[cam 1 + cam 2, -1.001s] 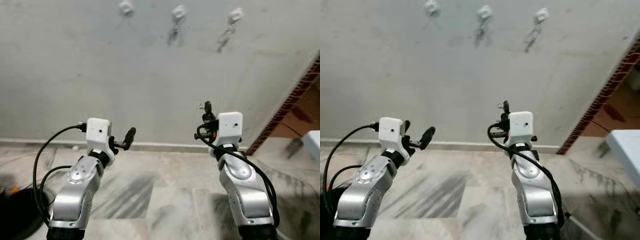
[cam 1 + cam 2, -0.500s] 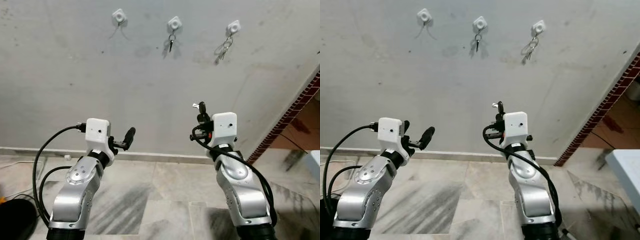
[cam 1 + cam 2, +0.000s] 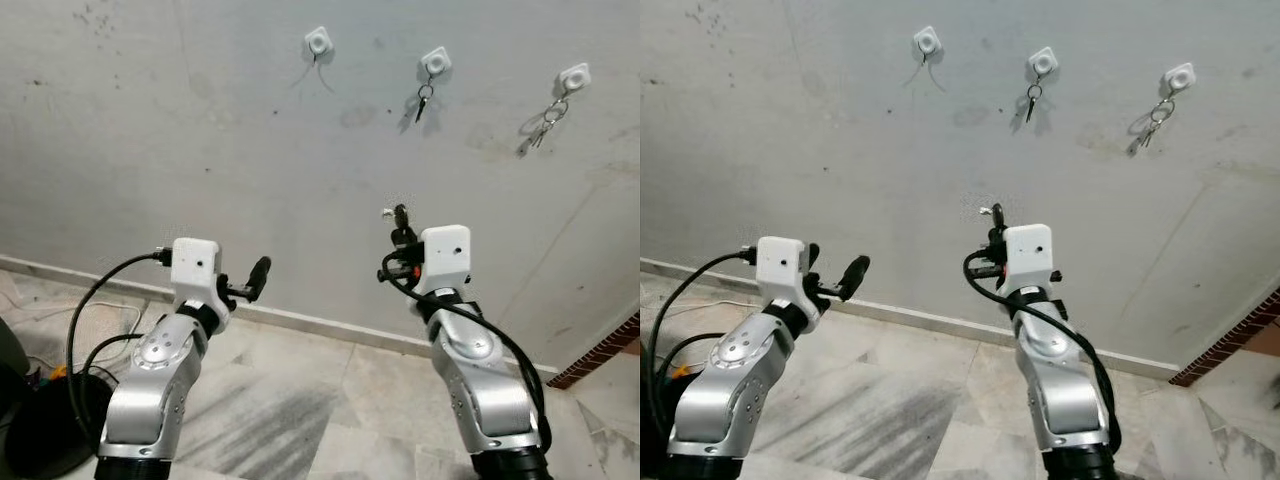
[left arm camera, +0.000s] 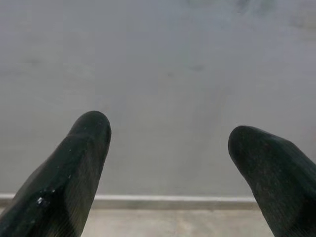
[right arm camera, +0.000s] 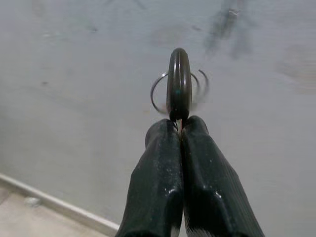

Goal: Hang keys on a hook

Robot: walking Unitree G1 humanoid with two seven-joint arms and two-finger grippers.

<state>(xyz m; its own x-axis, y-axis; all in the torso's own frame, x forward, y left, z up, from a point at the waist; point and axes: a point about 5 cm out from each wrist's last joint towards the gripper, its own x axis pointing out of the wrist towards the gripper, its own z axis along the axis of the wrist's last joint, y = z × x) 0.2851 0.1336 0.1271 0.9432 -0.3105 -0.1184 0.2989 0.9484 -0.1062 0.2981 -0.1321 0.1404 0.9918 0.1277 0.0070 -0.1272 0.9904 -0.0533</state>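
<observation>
Three white hooks sit high on the grey wall: the left hook (image 3: 318,42) bare, the middle hook (image 3: 435,62) with a small key hanging, the right hook (image 3: 573,76) with a bunch of keys. My right gripper (image 3: 401,222) is raised in front of the wall, well below the hooks, and shut on a key with a dark head (image 5: 178,84) and a thin metal ring (image 5: 159,92). My left gripper (image 3: 255,278) is lower and to the left, its fingers (image 4: 79,163) open with nothing between them.
A pale skirting (image 3: 300,322) runs along the foot of the wall above a marble tile floor (image 3: 290,410). A black round object (image 3: 40,430) and cables lie on the floor at the far left. A brick edge (image 3: 600,355) shows at the lower right.
The whole picture has shifted: the hooks now lie further right and the brick edge has slid toward the corner, so the camera turned left. Both grippers moved sideways with it.
</observation>
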